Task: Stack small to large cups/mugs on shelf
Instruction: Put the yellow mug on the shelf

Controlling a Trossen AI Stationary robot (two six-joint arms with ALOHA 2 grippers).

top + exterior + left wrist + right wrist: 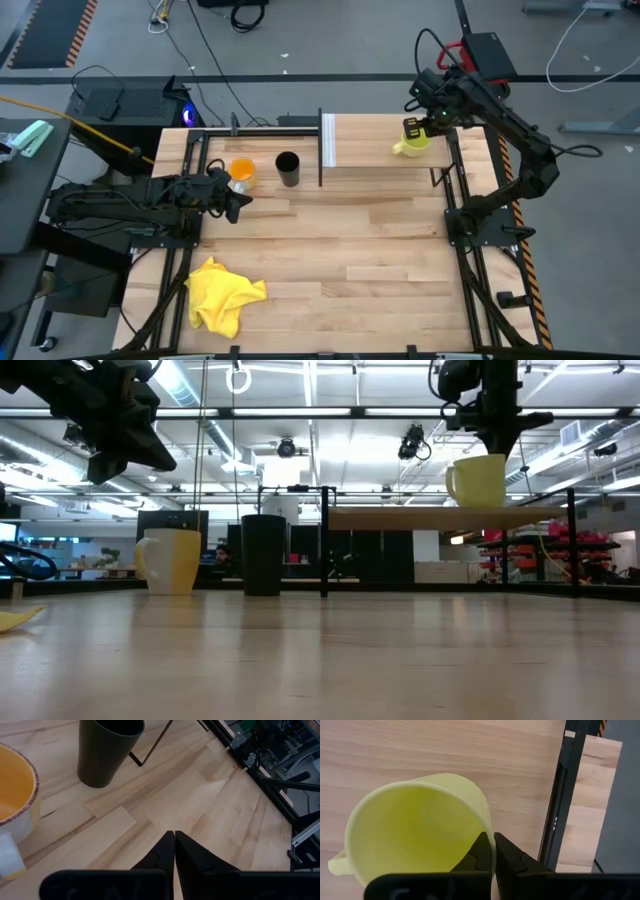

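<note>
Taking the shelf (pixel 385 150) as our landmark, we are working from its far left inward. Well left of the shelf's white end panel (pixel 328 140), our left gripper (pixel 236 203) is hanging above the tabletop with its jaws together on nothing. The orange cup (pixel 242 171) is standing just beyond it, and the black cup (pixel 288 168) is standing between that cup and the end panel, both on the table and not yet on the shelf.

Over the shelf's right end, our right gripper (pixel 493 851) is pinching the rim wall of the yellow-green mug (pixel 412 142), one finger inside and one outside. In the low view the mug (pixel 478 480) looks very near the shelf top; we cannot tell whether it is touching.

We are judging this the placing step: keep the mug upright, lower it straight until the base sits flat, then release gently so the rim does not drag.
</note>
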